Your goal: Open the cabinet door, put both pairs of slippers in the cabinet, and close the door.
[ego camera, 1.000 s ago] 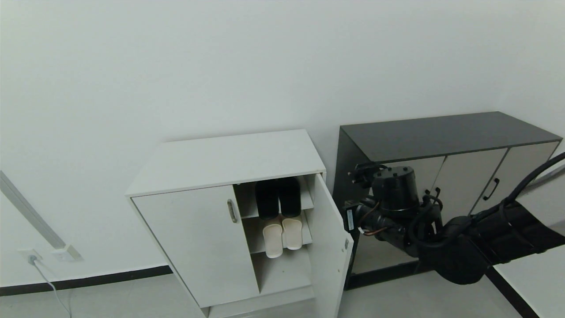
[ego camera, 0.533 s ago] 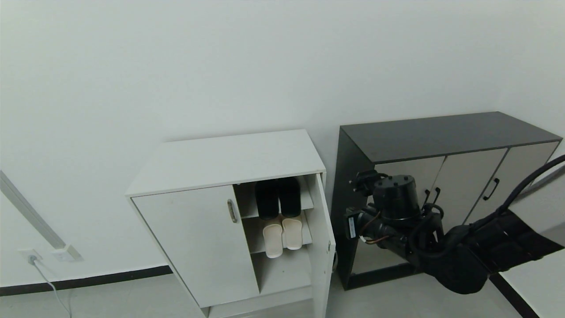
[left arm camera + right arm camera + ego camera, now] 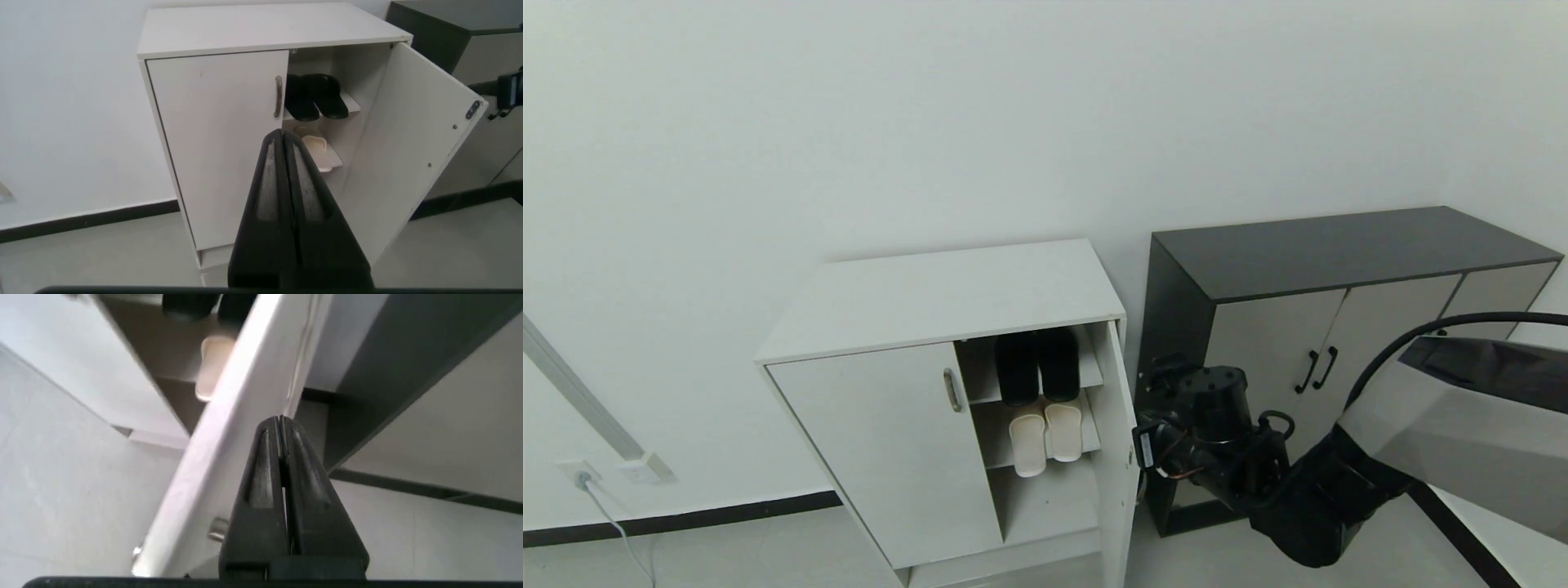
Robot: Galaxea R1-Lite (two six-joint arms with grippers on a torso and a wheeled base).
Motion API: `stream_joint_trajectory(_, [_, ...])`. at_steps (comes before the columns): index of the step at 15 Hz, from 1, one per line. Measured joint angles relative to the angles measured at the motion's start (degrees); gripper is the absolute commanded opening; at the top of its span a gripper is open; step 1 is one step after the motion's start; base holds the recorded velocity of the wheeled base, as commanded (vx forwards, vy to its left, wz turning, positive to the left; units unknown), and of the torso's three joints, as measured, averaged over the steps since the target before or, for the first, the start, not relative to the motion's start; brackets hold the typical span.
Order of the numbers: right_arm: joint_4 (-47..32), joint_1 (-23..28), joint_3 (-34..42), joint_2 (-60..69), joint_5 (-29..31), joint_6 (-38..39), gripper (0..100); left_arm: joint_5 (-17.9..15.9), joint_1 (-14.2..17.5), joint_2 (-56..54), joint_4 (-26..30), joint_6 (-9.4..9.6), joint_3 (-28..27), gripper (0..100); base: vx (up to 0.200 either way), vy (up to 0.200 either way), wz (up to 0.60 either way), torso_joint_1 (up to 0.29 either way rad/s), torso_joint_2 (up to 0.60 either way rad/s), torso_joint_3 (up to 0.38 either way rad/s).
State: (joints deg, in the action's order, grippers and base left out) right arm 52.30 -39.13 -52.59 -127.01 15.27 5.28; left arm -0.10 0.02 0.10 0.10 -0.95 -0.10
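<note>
The white cabinet (image 3: 947, 298) stands against the wall with its left door (image 3: 882, 449) closed. Its right door (image 3: 1123, 457) stands partly open, edge-on to the head view. Black slippers (image 3: 1037, 363) lie on the upper shelf and white slippers (image 3: 1045, 433) on the shelf below. My right gripper (image 3: 283, 423) is shut with nothing in it, its tips right at the outer side of the open door (image 3: 221, 457); its wrist (image 3: 1205, 416) sits just right of that door. My left gripper (image 3: 283, 139) is shut and empty, held back in front of the cabinet (image 3: 212, 122).
A dark cabinet (image 3: 1339, 253) with closed doors stands close on the right, with my right arm reaching across its front. A wall socket with a cable (image 3: 580, 475) is low at the left. Bare floor lies in front.
The right door has swung leftward toward shut, from showing its broad face to edge-on. My right arm has moved left and down along with it.
</note>
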Motion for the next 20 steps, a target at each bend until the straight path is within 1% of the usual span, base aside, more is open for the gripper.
stream_joint_trajectory(5, [0.7,-4.4,-2.3,-1.3,-1.2,-0.1,0,0.0,0.0,0.0,0.0,0.00,0.0,0,0.000,0.000,0.00,0.000,0.00,0.000])
stream_joint_trajectory(9, [5.4,-6.0,-1.3,0.1,-1.2,-2.2,0,-0.1,0.0,0.0,0.0,0.00,0.0,0,0.000,0.000,0.00,0.000,0.00,0.000])
stream_joint_trajectory(12, [6.0,-7.4,0.2,2.0,-1.3,-2.2,0,-0.1,0.0,0.0,0.0,0.00,0.0,0,0.000,0.000,0.60,0.002,0.00,0.005])
stream_joint_trajectory(14, [6.2,-7.7,0.8,2.6,-2.2,-2.2,0,-0.1,0.0,0.0,0.0,0.00,0.0,0,0.000,0.000,0.60,-0.002,0.00,0.007])
stream_joint_trajectory(17, [8.4,-7.4,2.1,2.8,-2.4,-3.1,0,-0.1,0.0,0.0,-0.1,0.00,0.0,0,0.000,0.000,0.00,0.000,0.00,0.000])
stream_joint_trajectory(20, [9.6,-6.8,3.2,2.8,-3.9,-3.4,0,-0.1,0.0,0.0,0.0,0.00,0.0,0,0.000,0.000,0.00,0.000,0.00,0.000])
